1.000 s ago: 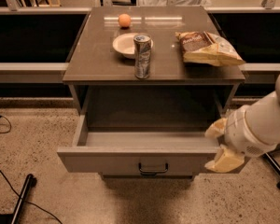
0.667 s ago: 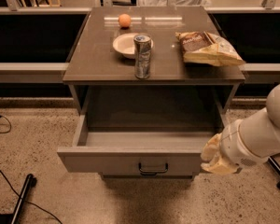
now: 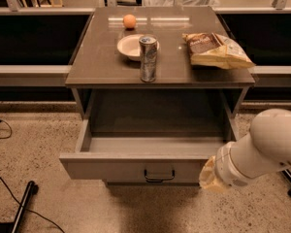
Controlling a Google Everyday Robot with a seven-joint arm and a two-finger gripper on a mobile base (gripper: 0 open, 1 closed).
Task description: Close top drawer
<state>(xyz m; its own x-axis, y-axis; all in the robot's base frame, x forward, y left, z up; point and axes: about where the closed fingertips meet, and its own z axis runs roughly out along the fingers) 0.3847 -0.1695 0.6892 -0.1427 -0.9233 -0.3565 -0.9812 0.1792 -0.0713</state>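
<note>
The top drawer (image 3: 111, 169) of the grey-brown cabinet (image 3: 106, 72) is pulled far out toward me, and its inside looks empty. Its flat front faces me, with a small dark handle (image 3: 159, 174) at the centre. My gripper (image 3: 209, 176), pale yellow at the end of the white arm (image 3: 262, 149), is low at the right end of the drawer front, at or just in front of its corner. The lower drawers are hidden under the open drawer.
On the cabinet top are an orange (image 3: 129, 21), a white bowl (image 3: 130, 47), a metal can (image 3: 148, 58) and a chip bag (image 3: 216, 50). A black cable and a dark bar (image 3: 22, 205) lie on the speckled floor at left. Dark low shelving runs behind.
My arm and gripper have moved left and down, from beside the drawer's right side to the right end of its front. The drawer has stayed open.
</note>
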